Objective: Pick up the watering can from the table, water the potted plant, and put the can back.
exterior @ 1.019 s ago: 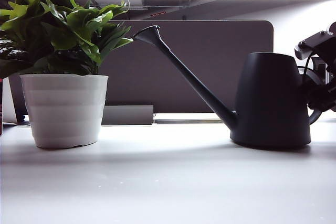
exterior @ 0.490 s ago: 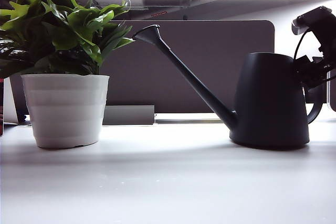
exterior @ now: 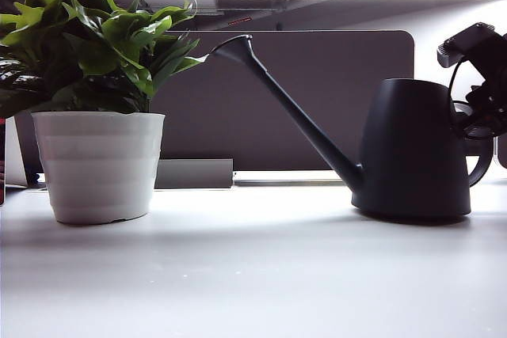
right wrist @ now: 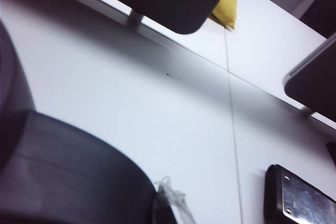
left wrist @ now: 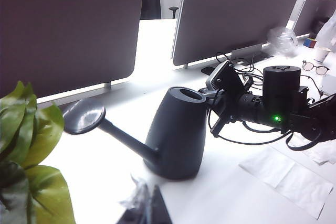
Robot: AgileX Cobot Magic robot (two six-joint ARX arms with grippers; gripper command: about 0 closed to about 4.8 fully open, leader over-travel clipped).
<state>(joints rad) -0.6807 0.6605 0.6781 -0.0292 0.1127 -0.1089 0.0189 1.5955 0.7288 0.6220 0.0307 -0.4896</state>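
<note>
The matte black watering can [exterior: 412,152] stands on the white table [exterior: 253,275] at the right, its long spout reaching up toward the potted plant [exterior: 97,100] in its white ribbed pot at the left. My right gripper [exterior: 474,120] is behind the can, shut on its loop handle; the left wrist view shows that gripper [left wrist: 218,103] against the watering can [left wrist: 176,129]. In the right wrist view the can's body [right wrist: 63,171] fills one corner beside a taped fingertip [right wrist: 168,203]. My left gripper [left wrist: 149,205] hovers near the plant's leaves [left wrist: 26,156], shut and empty.
A dark grey divider panel [exterior: 317,100] runs along the table's back edge. Near the right arm lie white paper sheets [left wrist: 289,182], cables and a pair of glasses [left wrist: 315,66]. A flat dark device [right wrist: 299,198] lies on the table.
The right gripper has closed on the can's handle. The can has shifted slightly right and its spout tip has moved right and up a little.
</note>
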